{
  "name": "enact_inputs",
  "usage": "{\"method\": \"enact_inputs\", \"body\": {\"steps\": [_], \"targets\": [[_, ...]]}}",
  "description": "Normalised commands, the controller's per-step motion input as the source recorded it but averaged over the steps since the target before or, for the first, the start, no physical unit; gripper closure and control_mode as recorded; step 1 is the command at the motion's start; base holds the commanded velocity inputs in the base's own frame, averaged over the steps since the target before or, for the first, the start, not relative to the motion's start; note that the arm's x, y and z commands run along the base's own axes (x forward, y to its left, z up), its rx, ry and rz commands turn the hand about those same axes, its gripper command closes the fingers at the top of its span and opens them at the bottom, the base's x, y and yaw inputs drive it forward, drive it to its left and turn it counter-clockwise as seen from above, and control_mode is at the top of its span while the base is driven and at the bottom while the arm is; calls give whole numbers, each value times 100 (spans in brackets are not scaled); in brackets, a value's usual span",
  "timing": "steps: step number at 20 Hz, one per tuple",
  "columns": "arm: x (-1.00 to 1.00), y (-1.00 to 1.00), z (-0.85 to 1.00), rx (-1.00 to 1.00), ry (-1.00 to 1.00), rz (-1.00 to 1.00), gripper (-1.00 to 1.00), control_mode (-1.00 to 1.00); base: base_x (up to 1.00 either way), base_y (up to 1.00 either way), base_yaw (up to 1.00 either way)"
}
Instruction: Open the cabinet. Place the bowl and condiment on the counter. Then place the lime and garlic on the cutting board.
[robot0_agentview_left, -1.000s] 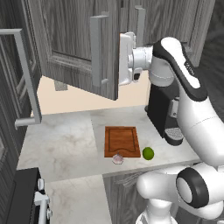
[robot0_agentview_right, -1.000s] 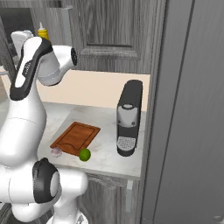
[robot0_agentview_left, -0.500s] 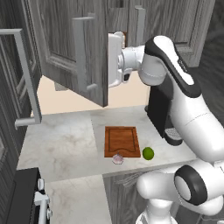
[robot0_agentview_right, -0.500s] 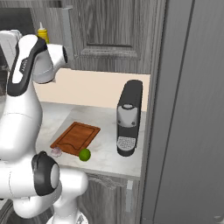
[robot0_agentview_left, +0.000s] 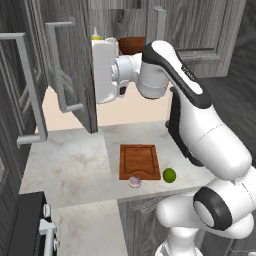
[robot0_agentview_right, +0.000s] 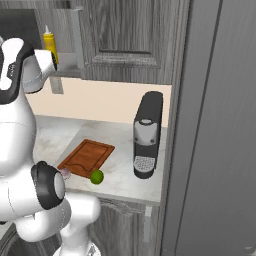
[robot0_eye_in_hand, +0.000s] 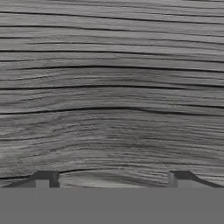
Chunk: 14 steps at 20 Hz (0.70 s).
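Left base view: cabinet (robot0_agentview_left: 75, 75) door swung wide; we judge step one nearly done. Bowl (robot0_agentview_left: 131, 45) and condiment (robot0_agentview_left: 95, 35) sit on the shelf, unmoved.

Right base view: lime (robot0_agentview_right: 97, 176) and garlic (robot0_agentview_right: 65, 172) lie on the counter (robot0_agentview_right: 120, 180) beside the board (robot0_agentview_right: 86, 157).

Hand view: gripper (robot0_eye_in_hand: 113, 177) spread wide, empty, facing woodgrain.

Lighting staying even, soft, rendered. Faint shadows falling on counter (robot0_agentview_left: 75, 165) beneath open cabinet (robot0_agentview_left: 70, 75) door. Mild sheen showing beside cutting board (robot0_agentview_left: 139, 161). Hand view slightly blurring woodgrain. No edge distortion.

Raised arm, claw (robot0_eye_in_hand: 112, 177) apparently spread
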Motion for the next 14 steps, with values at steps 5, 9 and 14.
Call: {"method": "enact_inputs", "body": {"steps": [5, 9, 14], "targets": [[-6, 61, -5, 0, -1, 7, -100, -100, 0, 0, 0], [-15, 49, 0, 0, -6, 5, -100, -100, 0, 0, 0], [-54, -9, 0, 0, -21, 0, -100, -100, 0, 0, 0]]}}
